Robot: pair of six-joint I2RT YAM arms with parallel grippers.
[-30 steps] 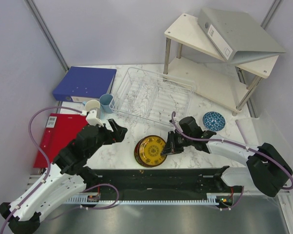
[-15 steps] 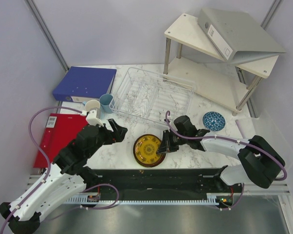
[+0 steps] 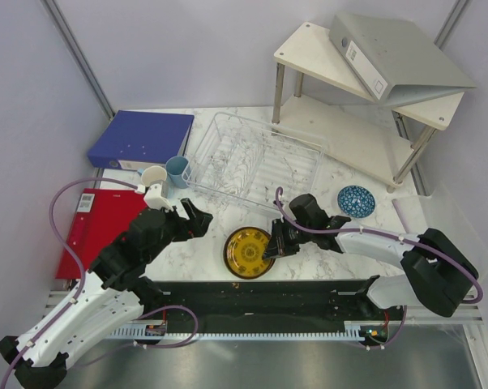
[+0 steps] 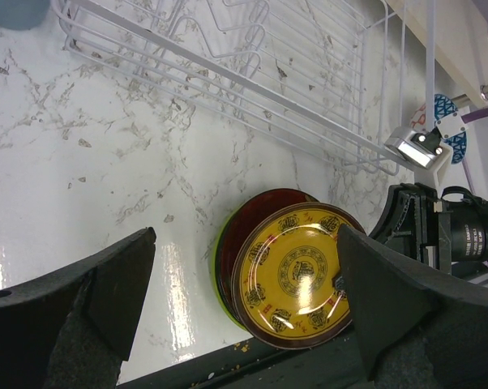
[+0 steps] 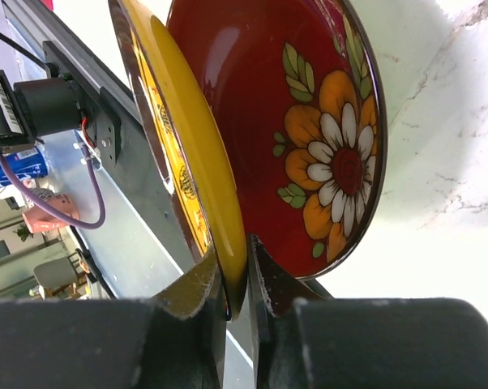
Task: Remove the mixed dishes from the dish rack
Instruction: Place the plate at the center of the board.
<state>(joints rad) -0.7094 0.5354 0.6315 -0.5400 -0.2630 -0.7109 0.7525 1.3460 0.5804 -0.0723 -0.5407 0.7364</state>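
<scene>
The clear dish rack stands at the middle back. In front of it lies a stack: a yellow-brown patterned plate on top of a red bowl with a flower pattern, with a lime-green plate showing as a rim beneath. My right gripper is shut on the yellow plate's right rim, one finger between plate and bowl. To the left of the stack my left gripper hovers wide open and holds nothing. A cream mug, a light blue cup and a blue patterned bowl stand on the table.
A blue binder lies at the back left and a red folder at the left edge. A white two-tier shelf with a grey binder stands at the back right. A black rail runs along the near edge.
My right gripper has shifted a little to the left with the yellow plate, which now sits lower on the stack. The left arm has not moved.
</scene>
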